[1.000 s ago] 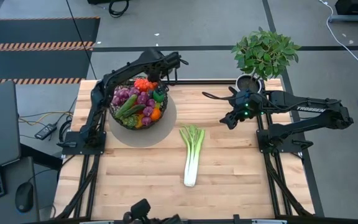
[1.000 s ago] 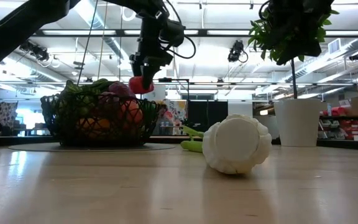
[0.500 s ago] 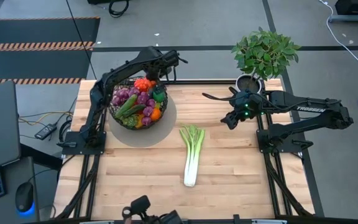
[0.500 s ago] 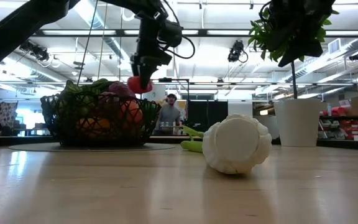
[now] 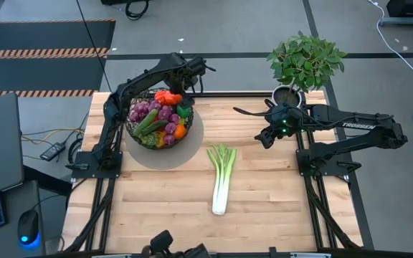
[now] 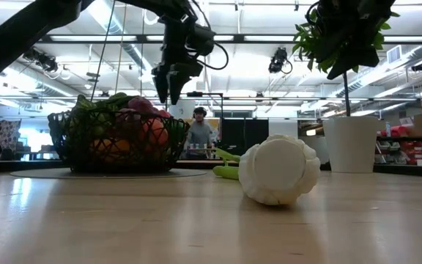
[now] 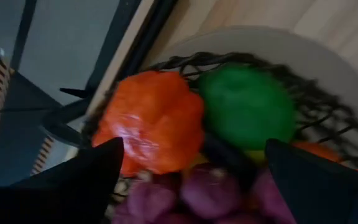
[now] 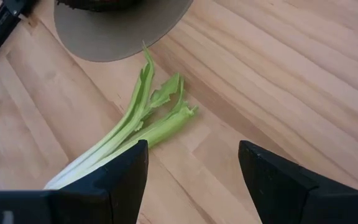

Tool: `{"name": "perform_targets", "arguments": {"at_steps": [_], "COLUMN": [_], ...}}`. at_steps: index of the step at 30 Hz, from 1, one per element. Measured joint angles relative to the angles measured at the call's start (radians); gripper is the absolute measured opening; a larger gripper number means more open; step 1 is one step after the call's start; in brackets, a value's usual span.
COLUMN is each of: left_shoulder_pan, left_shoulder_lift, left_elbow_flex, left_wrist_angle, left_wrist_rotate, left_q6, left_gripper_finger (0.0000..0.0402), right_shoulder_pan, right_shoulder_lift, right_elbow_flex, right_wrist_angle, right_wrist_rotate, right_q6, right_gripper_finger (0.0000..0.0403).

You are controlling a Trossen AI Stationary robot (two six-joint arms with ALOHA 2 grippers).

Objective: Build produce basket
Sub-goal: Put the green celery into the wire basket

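Observation:
The dark wire-mesh basket [image 5: 140,136] stands on a round grey mat [image 5: 193,137] at the table's far left, heaped with produce: purple onions [image 5: 149,110], cucumbers, an orange. My left gripper [image 5: 171,91] hangs open just above the basket's far side [image 6: 166,92]. Below its spread fingers, in the left wrist view, lie an orange-red pepper [image 7: 151,121] and a green one [image 7: 247,106]. The leek [image 5: 221,175] lies flat on the table's middle, root end toward the near edge [image 6: 278,169]. My right gripper [image 5: 262,140] waits open to the leek's right [image 8: 193,149].
A leafy potted plant in a white pot [image 5: 303,64] stands at the far right corner, behind my right arm. Bare wood lies around the leek and along the near edge. A person [image 6: 198,132] stands in the room beyond the table.
My left gripper has opened above the basket's far side and let go of the orange-red pepper, which has dropped from between its fingers onto the heap in the basket. The gripper itself has stayed at about the same height.

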Motion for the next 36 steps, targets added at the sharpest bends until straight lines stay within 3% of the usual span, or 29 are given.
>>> {"name": "perform_targets", "arguments": {"at_steps": [12,19,29,36], "left_shoulder_pan": [-0.147,-0.285,-0.525,-0.681], "left_shoulder_lift": [-0.040,-0.043,-0.043,-0.043], "left_elbow_flex": [0.003,0.002,0.002,-0.010], "left_wrist_angle": [0.000,0.023,0.156,0.162], "left_wrist_rotate": [0.005,0.201,0.207,0.122], "left_q6": [-0.240,-0.421,-0.928,-1.251], "left_gripper_finger": [0.0396,0.0396,0.0396,0.0396], "right_shoulder_pan": [0.000,-0.001,0.001,0.017], "right_shoulder_lift": [0.000,0.000,0.000,-0.027], "right_elbow_flex": [0.000,0.000,0.000,0.000], "right_wrist_angle": [-0.015,-0.089,-0.163,-0.253], "right_wrist_rotate": [0.000,-0.004,-0.156,-0.210], "right_q6": [-0.015,-0.015,-0.017,-0.049], "right_gripper_finger": [0.0255,0.0255,0.0255,0.0255]}}
